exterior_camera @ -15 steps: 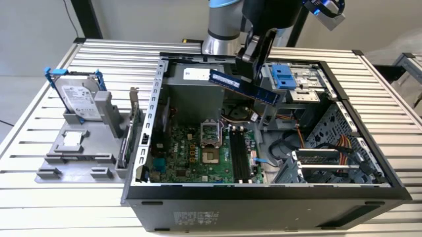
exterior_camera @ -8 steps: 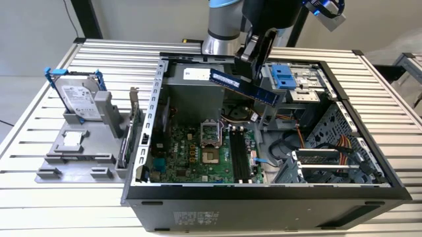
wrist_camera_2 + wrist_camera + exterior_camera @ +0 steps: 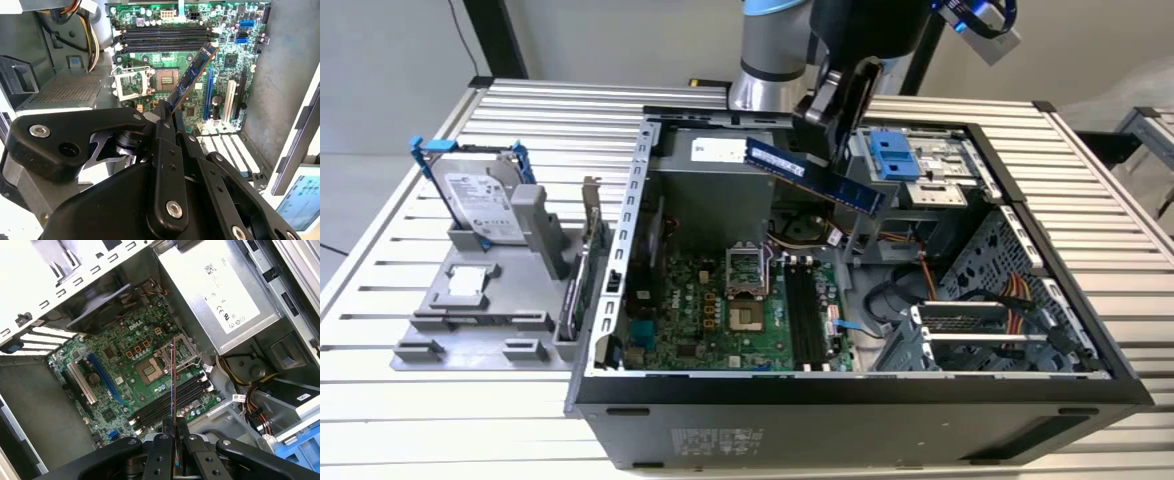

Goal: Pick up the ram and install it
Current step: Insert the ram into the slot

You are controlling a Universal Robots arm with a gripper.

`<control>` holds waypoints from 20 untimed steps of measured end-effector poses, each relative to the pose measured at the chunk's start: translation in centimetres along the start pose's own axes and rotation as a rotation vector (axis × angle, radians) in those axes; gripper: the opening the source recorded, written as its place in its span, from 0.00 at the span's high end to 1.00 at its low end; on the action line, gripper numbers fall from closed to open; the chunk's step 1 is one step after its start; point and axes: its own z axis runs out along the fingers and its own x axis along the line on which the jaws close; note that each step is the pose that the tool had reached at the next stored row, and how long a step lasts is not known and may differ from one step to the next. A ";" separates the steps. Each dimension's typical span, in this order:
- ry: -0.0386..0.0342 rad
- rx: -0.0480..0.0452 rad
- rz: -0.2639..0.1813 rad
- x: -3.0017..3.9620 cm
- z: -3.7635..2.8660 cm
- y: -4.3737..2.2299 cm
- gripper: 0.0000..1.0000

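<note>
Slatted table (image 3: 440,420) bears open case (image 3: 854,432); pincer (image 3: 173,430) clamps ram (image 3: 854,192) above motherboard (image 3: 720,325) inside.

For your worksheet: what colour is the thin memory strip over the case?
Dark-blue ram strip; exterior view shows it best.

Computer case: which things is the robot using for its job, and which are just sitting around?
Job: ram, held in the gripper; motherboard with empty slots.
Sitting around: hard drive; grey stand; power supply.
</note>
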 end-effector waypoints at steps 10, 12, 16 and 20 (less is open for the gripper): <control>-0.0008 -0.0023 0.036 0.02 0.00 -0.01 1.00; -0.0009 -0.0026 0.041 0.03 0.00 -0.02 1.00; -0.0011 -0.0032 0.050 0.03 0.00 -0.02 1.00; -0.0014 -0.0039 0.062 0.03 0.00 -0.02 1.00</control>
